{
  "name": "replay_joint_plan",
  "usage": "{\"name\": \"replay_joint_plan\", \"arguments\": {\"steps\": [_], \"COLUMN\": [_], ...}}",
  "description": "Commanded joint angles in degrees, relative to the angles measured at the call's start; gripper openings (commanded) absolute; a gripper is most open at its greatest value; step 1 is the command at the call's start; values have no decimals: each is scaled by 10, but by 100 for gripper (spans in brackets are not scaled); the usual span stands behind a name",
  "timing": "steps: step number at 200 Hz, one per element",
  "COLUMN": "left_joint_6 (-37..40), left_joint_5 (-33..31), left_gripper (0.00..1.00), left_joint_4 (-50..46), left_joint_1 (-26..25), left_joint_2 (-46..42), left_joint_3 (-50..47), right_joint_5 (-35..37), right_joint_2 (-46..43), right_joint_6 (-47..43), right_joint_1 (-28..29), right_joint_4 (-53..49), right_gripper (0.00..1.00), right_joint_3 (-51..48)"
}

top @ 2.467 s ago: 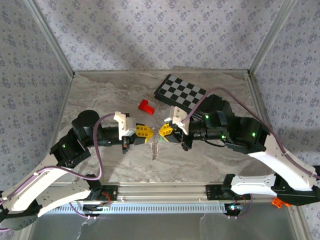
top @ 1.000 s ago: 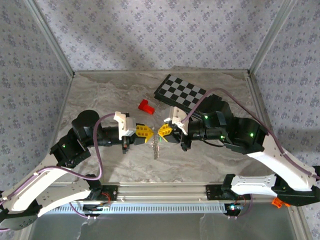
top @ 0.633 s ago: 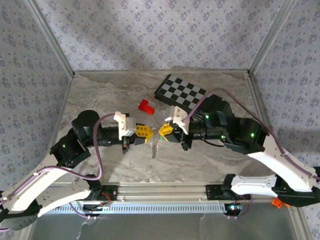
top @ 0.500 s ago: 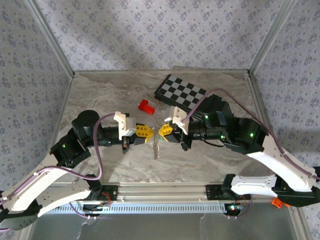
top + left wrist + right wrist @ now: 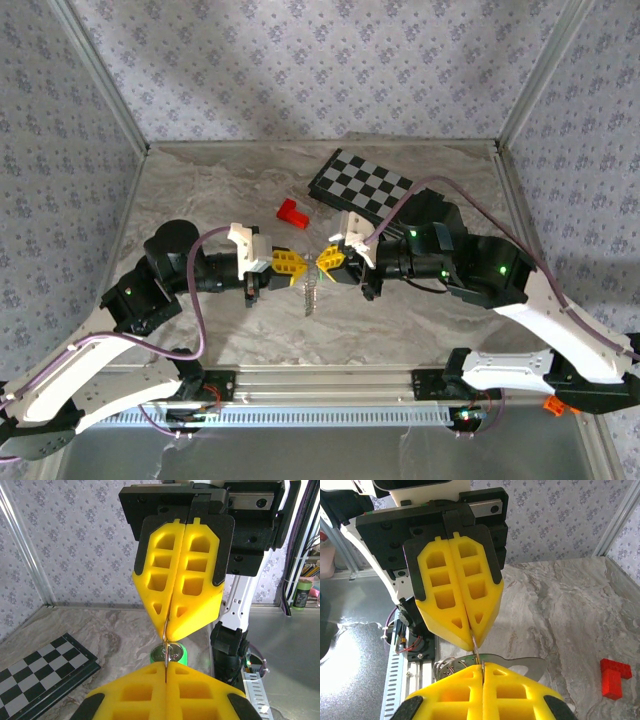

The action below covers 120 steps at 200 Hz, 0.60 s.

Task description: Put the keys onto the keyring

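Above the middle of the worktop point(image 5: 200, 190), the left claw point(image 5: 297, 267) and right claw point(image 5: 322, 263) meet tip to tip, both clamped shut on the thin keyring point(image 5: 311, 295), probably bracing its wire so the green key point(image 5: 181, 653), just below their tips, can thread on.

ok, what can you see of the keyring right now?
The keyring is thin silvery metal with a beaded, chain-like look. It is held mid-table where the left end effector and right end effector meet tip to tip, both shut. The left wrist view shows a fine wire running between their fingertips. A strand hangs from them; whether it reaches the table is unclear.
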Motion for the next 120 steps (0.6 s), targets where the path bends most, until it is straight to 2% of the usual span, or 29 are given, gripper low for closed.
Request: {"name": "replay_joint_plan", "arguments": {"steps": [1,120], "left_joint_6": [0,-1], "left_joint_5": [8,3], "left_gripper": [0,0], "left_joint_4": [31,33], "left_joint_1": [-3,-4], "left_joint_2": [-4,-3], "left_joint_3": [4,1], "right_joint_5": [-3,-4], "right_joint_2": [-10,-25], "right_joint_6": [7,7], "right_joint_1": [-2,-2], "right_joint_4": [12,25], "right_gripper": [0,0], "right_joint_3": [-4,-19]}}
